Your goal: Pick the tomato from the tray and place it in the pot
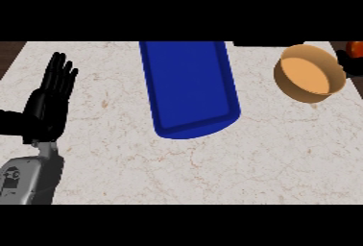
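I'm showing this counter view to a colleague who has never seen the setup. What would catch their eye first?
Most striking is the long blue tray in the middle of the marble counter, running in from the far edge. To its right stands a tan pot, and at the far right edge a red-orange tomato peeks in, with something black just below it. At the left edge the left hand rests open, fingers up.

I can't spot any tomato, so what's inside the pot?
The pot looks empty: only its bare orange floor and wall show. The near wall hides a strip of floor. Something red sits at the right edge, outside it.
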`<action>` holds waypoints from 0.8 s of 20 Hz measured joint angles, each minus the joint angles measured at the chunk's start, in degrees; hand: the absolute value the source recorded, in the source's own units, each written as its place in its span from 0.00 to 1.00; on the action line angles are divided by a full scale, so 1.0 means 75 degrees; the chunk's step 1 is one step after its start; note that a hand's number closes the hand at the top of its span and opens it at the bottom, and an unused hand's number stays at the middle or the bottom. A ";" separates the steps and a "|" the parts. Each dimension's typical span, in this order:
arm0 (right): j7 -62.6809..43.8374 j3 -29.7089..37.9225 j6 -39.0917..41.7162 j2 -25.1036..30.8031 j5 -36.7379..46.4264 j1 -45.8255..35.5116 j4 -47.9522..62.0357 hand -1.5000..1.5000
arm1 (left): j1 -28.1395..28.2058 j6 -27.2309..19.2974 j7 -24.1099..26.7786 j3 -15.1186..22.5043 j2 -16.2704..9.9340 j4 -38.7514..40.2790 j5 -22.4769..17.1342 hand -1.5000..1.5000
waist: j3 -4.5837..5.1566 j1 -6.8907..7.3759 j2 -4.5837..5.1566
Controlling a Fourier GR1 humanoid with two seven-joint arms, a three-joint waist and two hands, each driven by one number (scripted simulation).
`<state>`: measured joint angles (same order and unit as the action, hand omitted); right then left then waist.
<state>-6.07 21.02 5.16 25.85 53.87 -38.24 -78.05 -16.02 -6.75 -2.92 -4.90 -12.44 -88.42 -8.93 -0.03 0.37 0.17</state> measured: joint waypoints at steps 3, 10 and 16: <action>0.0793 0.0253 -0.0421 0.0398 -0.0150 -0.0276 0.1298 1.00 | -0.0170 -0.0061 -0.0117 0.0027 0.0046 0.0049 0.0053 0.50 | -0.0001 0.0040 0.0016; 0.1901 0.0321 -0.1677 0.0782 0.0043 -0.1005 0.3942 1.00 | -0.0142 0.0025 -0.0120 0.0080 0.0113 -0.0001 0.0105 0.50 | -0.0004 0.0111 0.0031; 0.2085 0.0508 -0.1432 0.0982 -0.0050 -0.1567 0.5843 0.00 | -0.0175 0.0121 -0.0014 0.0044 0.0114 0.0051 0.0076 0.50 | -0.0007 0.0225 0.0075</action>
<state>9.57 24.83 -5.58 33.22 53.50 -50.00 -34.23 -17.34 -5.84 -3.02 -4.58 -11.59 -88.04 -8.37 -0.08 2.06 0.73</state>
